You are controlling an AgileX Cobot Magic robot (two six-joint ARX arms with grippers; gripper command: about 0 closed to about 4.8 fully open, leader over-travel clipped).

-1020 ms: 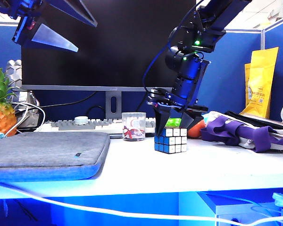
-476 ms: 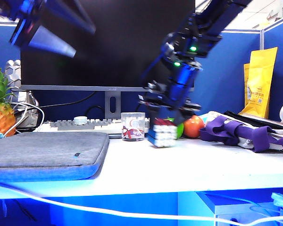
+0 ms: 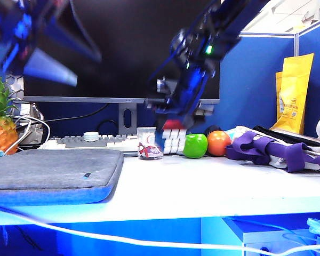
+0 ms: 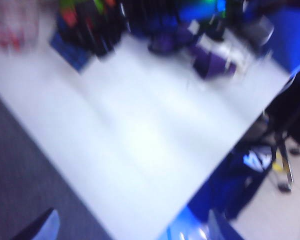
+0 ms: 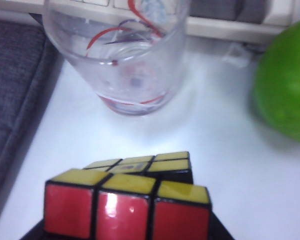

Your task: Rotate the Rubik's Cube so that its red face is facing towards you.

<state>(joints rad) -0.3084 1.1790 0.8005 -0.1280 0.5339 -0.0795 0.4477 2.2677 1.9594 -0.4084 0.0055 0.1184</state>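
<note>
Rubik's Cube (image 3: 174,140) now hangs clear of the worktop (image 3: 202,186), clamped in the right tool (image 3: 173,133) and carried toward nine o'clock from where it sat a second ago, beside the glass cup (image 3: 150,143); this uncovers the green apple (image 3: 195,145). The right wrist view shows the red face (image 5: 125,212), yellow adjoining. Left tool (image 3: 42,53), high at ten o'clock, stands spread wide, empty.

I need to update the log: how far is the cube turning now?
Done: the right gripper holds the Rubik's Cube off the table. In hand: white squares face the exterior camera; the red face shows on top. Left: finishing the turn. The left gripper hangs open, high.
</note>
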